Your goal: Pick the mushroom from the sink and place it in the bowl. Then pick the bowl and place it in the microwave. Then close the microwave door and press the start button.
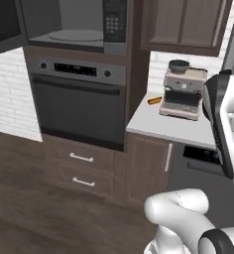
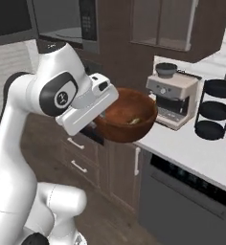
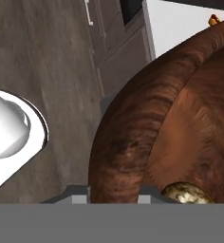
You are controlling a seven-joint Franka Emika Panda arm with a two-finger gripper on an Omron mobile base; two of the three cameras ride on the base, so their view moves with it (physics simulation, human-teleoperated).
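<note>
Carrying the round reddish-brown wooden bowl (image 2: 127, 116) toward the built-in dark grey microwave (image 1: 84, 25) is the step in hand, judging by how things lie: the small brown mushroom with its paler underside (image 3: 186, 194) already sits inside the bowl, and the microwave's cavity stands open high in the dark wood cabinetry above the oven. The white arm's two-finger gripper (image 3: 115, 195) is drawn in narrow and clamped on the bowl's rim, one jaw outside the wall and one inside, holding the bowl in the air off the edge of the white counter (image 2: 191, 146), near the coffee machine. The next move calls for lifting the bowl level and high enough to clear the microwave's sill without tipping the mushroom out.
</note>
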